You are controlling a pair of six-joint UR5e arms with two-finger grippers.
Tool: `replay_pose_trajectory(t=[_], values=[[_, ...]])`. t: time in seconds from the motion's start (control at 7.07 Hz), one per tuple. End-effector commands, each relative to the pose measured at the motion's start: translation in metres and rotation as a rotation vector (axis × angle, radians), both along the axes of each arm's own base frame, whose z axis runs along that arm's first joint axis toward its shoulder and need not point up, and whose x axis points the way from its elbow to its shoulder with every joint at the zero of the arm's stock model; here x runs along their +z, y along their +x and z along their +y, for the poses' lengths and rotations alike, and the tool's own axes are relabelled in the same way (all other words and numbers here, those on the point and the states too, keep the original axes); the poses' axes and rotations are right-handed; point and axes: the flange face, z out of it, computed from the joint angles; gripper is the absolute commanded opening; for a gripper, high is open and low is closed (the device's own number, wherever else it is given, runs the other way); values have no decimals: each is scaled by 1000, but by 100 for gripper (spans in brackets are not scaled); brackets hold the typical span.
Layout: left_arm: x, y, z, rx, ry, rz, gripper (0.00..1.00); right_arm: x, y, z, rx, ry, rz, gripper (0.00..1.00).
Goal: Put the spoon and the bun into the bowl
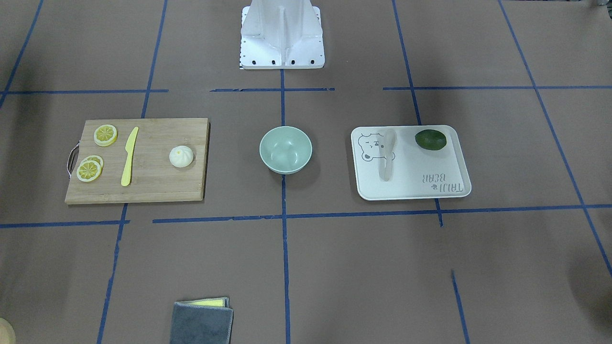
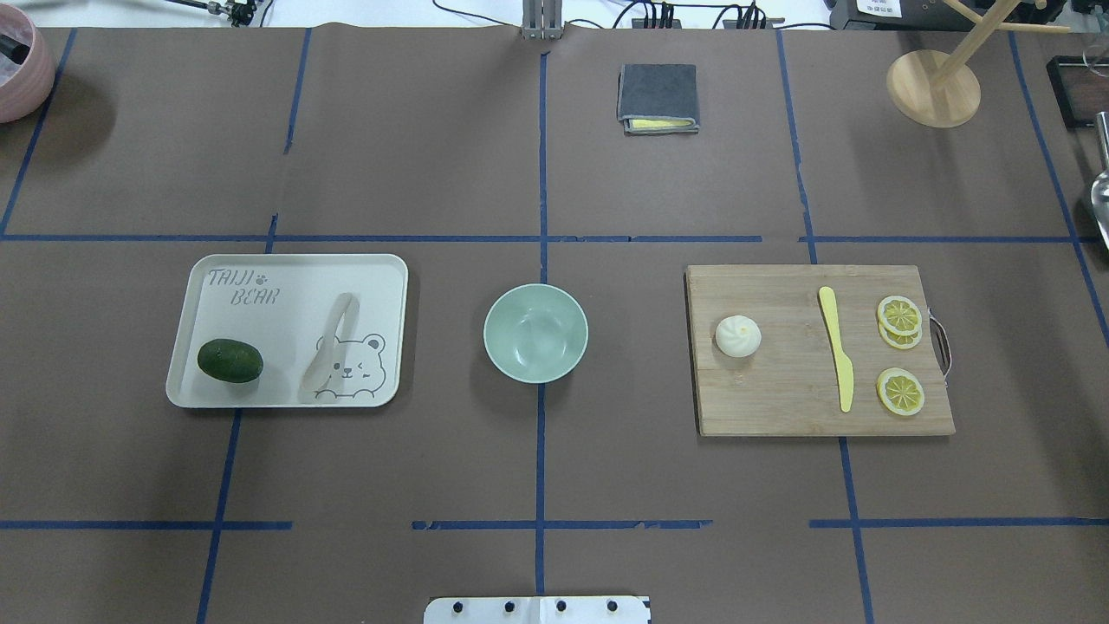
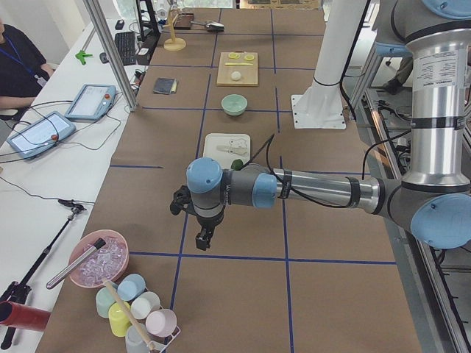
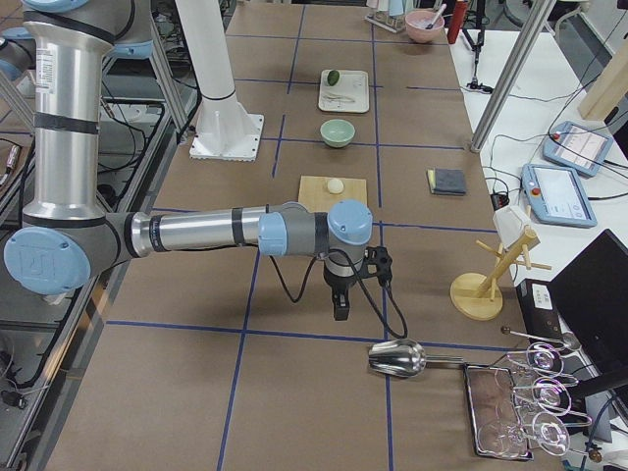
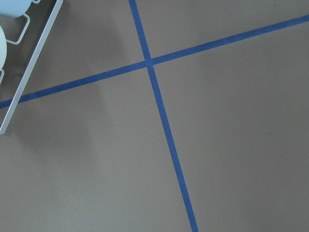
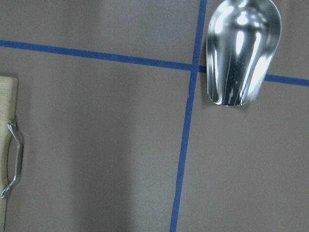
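The mint-green bowl [image 2: 535, 333] stands empty at the table's middle; it also shows in the front view [image 1: 285, 149]. The cream spoon [image 2: 332, 342] lies on the bear-print tray [image 2: 277, 312], left of the bowl. The white bun [image 2: 738, 336] sits on the wooden cutting board [image 2: 780, 390], right of the bowl. The left gripper [image 3: 204, 239] hangs over bare table far from the tray, near the table's left end. The right gripper [image 4: 340, 309] hangs past the board near the right end. Both show only in the side views; I cannot tell whether they are open or shut.
A dark green fruit [image 2: 230, 360] lies on the tray. A yellow knife [image 2: 837, 347] and lemon slices [image 2: 899, 392] lie on the board. A folded grey cloth [image 2: 658, 97] and a wooden stand [image 2: 933, 87] are at the far side. A metal scoop [image 6: 241, 48] lies near the right gripper.
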Motion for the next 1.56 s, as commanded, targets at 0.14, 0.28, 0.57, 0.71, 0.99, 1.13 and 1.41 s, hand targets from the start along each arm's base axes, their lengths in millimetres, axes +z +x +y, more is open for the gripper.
replay_pose_trajectory(t=[0.14, 0.28, 0.57, 0.71, 0.99, 1.13, 1.41], values=[[-86, 3, -40, -3, 308, 18, 100, -54, -3, -34, 17, 94, -12, 100], [-111, 3, -54, -3, 472, 23, 100, -54, -3, -35, 17, 96, -12, 100], [-164, 28, -68, -39, 552, 150, 100, -54, -2, -35, 17, 95, -12, 100], [-196, 68, -81, -60, 489, 208, 100, -53, -1, -35, 19, 94, -12, 100], [-248, 174, -76, -40, 499, 194, 100, -53, -1, -33, 19, 94, -12, 100], [-256, 223, -64, -37, 406, 241, 100, -52, 0, -33, 20, 92, -12, 100], [-251, 297, -40, -119, 270, 221, 100, -49, 0, -32, 20, 86, -11, 100]])
